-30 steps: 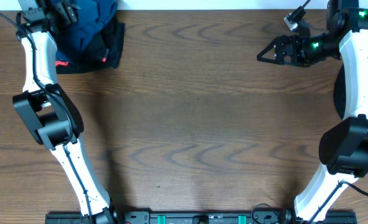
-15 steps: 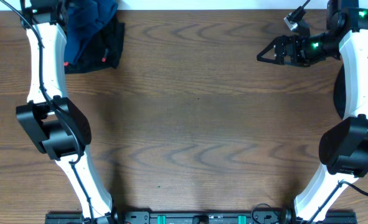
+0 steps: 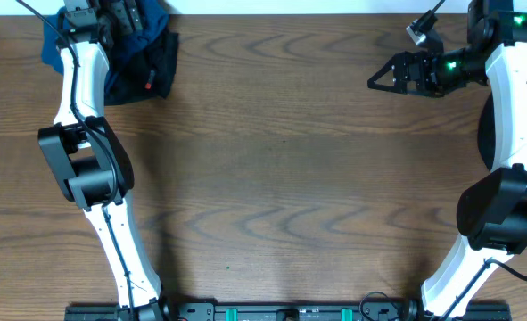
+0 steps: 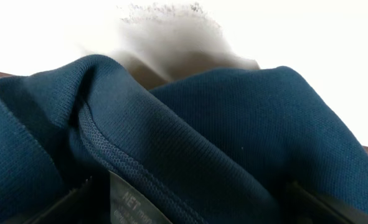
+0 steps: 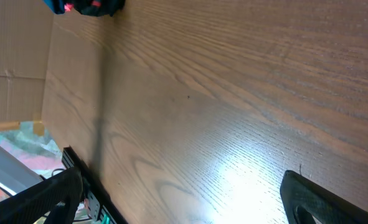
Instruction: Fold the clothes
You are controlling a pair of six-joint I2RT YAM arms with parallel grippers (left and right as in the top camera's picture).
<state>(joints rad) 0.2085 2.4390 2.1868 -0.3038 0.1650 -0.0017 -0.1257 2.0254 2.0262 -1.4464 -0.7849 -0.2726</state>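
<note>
A pile of clothes lies at the table's far left corner: a blue knit garment [image 3: 149,25] on top of a dark garment with red marks [image 3: 154,69]. My left gripper [image 3: 123,14] is pushed down into the blue garment. In the left wrist view the blue fabric [image 4: 190,124] fills the lower part of the frame, with a grey label [image 4: 131,202] low down. My left fingers [image 4: 190,211] stand wide apart with fabric between them. My right gripper [image 3: 381,76] is open and empty above bare wood at the far right. Its fingers [image 5: 184,202] frame the table.
The brown wooden table [image 3: 281,178] spreads between the arms. A white wall runs behind its far edge. The clothes pile shows small at the top left of the right wrist view [image 5: 87,5]. The black base rail [image 3: 281,312] lines the near edge.
My left arm has swung to the right over the pile at the far corner. The blue garment has bunched up and shifted with it. The right arm has not moved.
</note>
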